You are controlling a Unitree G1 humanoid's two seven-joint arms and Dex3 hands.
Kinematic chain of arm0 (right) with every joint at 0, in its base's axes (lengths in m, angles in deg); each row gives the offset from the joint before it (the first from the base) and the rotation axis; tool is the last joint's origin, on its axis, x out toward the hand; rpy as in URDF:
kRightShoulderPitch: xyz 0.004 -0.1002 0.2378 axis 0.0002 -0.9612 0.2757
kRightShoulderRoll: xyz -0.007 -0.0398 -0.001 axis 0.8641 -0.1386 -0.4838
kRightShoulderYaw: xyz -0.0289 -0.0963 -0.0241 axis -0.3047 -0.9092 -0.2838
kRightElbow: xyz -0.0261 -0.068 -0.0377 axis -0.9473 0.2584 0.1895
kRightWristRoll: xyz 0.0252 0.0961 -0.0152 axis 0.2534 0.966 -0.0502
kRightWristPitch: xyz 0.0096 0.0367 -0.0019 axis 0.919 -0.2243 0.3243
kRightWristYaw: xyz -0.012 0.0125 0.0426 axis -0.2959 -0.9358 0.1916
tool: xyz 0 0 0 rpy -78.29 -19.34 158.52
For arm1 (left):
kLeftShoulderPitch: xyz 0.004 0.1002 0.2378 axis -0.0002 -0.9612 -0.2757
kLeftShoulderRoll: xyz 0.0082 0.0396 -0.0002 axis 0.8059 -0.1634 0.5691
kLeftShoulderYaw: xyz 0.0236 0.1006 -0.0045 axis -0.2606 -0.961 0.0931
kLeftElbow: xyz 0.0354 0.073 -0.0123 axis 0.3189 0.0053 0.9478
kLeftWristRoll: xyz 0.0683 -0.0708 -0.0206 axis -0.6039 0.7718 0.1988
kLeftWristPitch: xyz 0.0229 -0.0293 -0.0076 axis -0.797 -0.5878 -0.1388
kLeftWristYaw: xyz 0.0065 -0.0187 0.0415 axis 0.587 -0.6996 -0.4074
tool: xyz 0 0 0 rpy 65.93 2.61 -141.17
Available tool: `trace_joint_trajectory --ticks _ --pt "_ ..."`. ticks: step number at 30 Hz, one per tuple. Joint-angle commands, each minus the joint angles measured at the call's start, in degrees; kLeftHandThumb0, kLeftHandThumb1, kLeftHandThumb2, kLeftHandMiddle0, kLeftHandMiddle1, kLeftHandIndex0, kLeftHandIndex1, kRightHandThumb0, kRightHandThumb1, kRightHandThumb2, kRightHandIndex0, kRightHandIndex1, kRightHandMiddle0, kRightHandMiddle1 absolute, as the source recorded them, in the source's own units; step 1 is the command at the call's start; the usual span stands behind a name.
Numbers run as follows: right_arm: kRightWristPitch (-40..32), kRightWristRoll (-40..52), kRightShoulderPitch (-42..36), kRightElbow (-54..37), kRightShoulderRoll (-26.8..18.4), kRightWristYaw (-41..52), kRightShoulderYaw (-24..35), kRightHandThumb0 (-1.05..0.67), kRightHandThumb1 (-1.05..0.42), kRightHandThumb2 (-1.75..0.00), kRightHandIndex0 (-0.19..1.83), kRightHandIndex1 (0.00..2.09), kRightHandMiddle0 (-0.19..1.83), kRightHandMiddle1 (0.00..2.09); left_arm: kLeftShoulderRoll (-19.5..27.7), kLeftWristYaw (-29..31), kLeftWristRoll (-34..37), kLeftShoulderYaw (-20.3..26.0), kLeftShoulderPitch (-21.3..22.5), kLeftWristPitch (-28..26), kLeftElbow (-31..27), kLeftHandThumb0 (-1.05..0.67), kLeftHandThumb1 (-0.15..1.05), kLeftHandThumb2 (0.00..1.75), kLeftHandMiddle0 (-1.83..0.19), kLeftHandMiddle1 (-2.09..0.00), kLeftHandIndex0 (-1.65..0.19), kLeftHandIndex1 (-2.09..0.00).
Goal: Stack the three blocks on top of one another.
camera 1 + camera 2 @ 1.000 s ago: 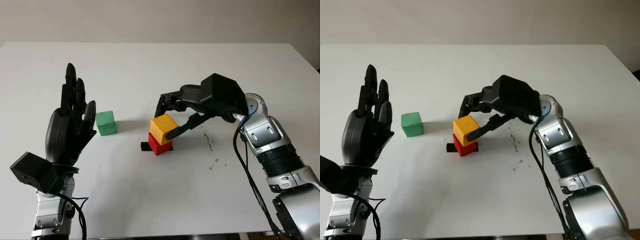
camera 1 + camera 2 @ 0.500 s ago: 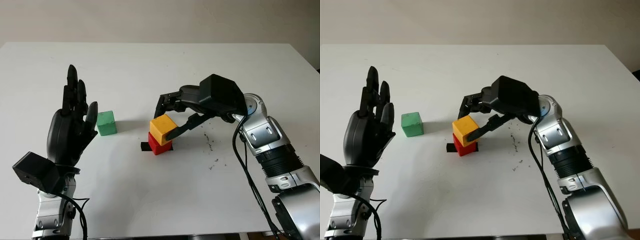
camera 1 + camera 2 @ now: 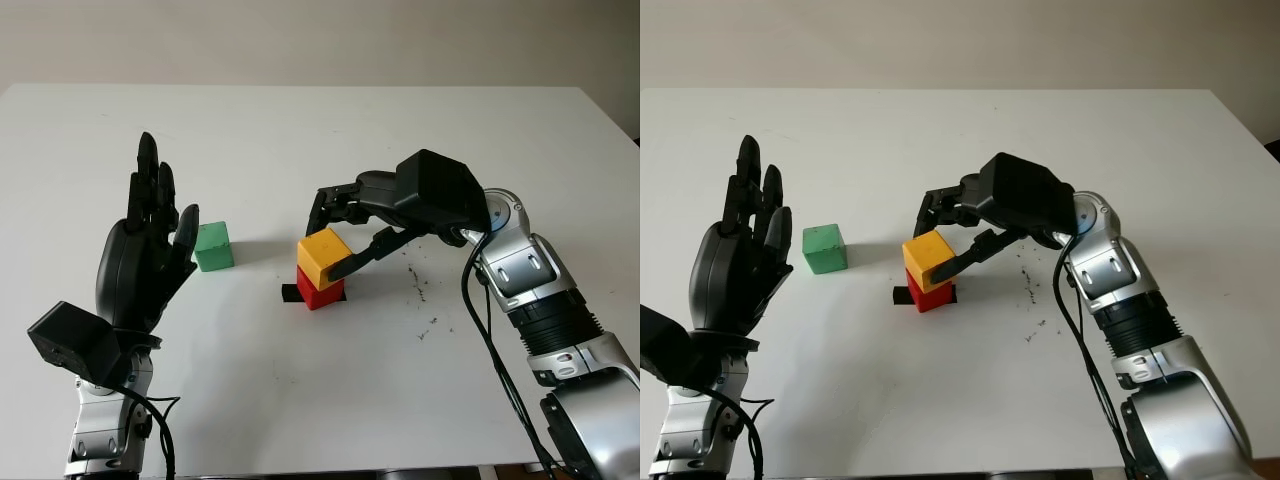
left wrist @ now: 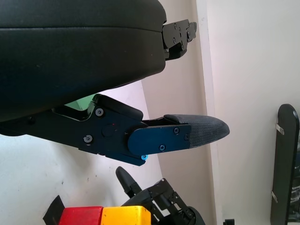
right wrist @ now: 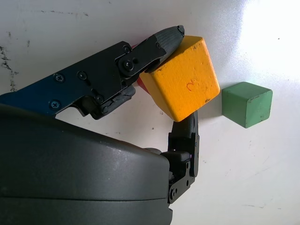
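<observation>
A large white table [image 3: 300, 400] takes almost the whole scene. Its far edge runs straight across at 12 o'clock, and its far right corner is in full view at 2 o'clock. The surface is matt and clean, except for some small dark specks [image 3: 418, 285] a little to the 3 o'clock side of the centre. Behind the table stands a plain beige wall [image 3: 320, 40], without any window or decoration. The light is soft and even, and it gives only pale shadows on the tabletop. At 6 o'clock the near edge of the table meets a dark strip below.
</observation>
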Motion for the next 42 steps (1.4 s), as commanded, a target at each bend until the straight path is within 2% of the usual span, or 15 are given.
trace_joint_trajectory --ticks 1,15,16,18,19,21,24,30,37,42 --pt "0.3 -0.03 0.14 0.11 0.1 -0.14 -0.33 -0.51 -0.94 -0.05 0.25 0.05 0.34 1.63 0.16 -0.09 -0.48 -0.12 -0.5 0.22 -1.03 -0.68 1.05 0.49 0.19 0.0 0.19 0.0" --pt "0.07 0.11 -0.03 0.38 -0.11 0.58 -0.46 -0.51 -0.93 -0.05 0.25 0.05 0.33 1.58 0.09 0.05 -0.15 -0.11 -0.59 0.05 -1.16 -0.69 1.05 0.48 0.19 0.0 0.19 0.0" --pt "-0.35 0.12 0.11 0.44 -0.28 1.06 -0.55 -0.51 -0.92 -0.05 0.24 0.04 0.3 1.54 0.11 0.01 -0.21 -0.14 -0.61 -0.06 -1.22 -0.69 1.05 0.48 0.19 0.0 0.19 0.0" --pt "-0.28 -1.1 0.55 0.44 -1.01 1.89 -1.5 -0.58 -0.9 -0.05 0.18 0.03 0.15 1.26 0.07 -0.01 -0.07 -0.16 -0.62 -0.42 -1.35 -0.7 1.05 0.47 0.19 0.0 0.19 0.0" --pt "0.34 -1.63 0.77 0.73 -1.35 2.41 -1.98 -0.66 -0.88 -0.05 0.13 0.03 0.1 0.95 0.14 0.09 -0.09 -0.18 -0.62 -0.36 -1.3 -0.71 1.05 0.47 0.19 0.0 0.19 0.0" --pt "1.16 -2.43 1.24 1.09 -1.97 3.72 -2.87 -0.79 -0.86 -0.05 -0.01 0.01 -0.01 0.51 0.24 0.5 0.09 -0.15 -0.56 0.2 -0.93 -0.7 1.05 0.47 0.19 0.0 0.19 0.0" --pt "0.92 -2.2 1.38 1.21 -2.16 5.36 -2.87 -0.88 -0.84 -0.05 -0.17 0.0 -0.13 0.22 0.21 0.25 -0.23 -0.15 -0.67 -0.27 -1.3 -0.7 1.05 0.48 0.19 0.0 0.19 0.0" --pt "3.4 -1.07 0.29 1.22 -2.25 5.65 -1.88 -0.88 -0.81 -0.05 -0.19 0.0 -0.19 0.02 0.03 0.21 0.15 -0.17 -0.71 -0.88 -1.69 -0.72 1.05 0.47 0.19 0.0 0.19 0.0" --pt "9.42 0.32 -0.79 2.43 -2.87 3.84 -0.3 -0.94 -0.82 -0.06 -0.19 0.0 -0.19 0.0 -0.24 0.06 0.22 -0.2 -0.61 -0.85 -1.6 -0.71 1.05 0.46 0.19 0.0 0.19 0.0" --pt "9.8 4.1 -0.06 1.89 -4.95 5.35 3.29 -0.97 -0.84 -0.06 -0.19 0.0 -0.19 0.0 -0.23 -0.4 -0.02 -0.24 -0.66 -1.19 -1.92 -0.7 1.05 0.47 0.19 0.0 0.19 0.0"
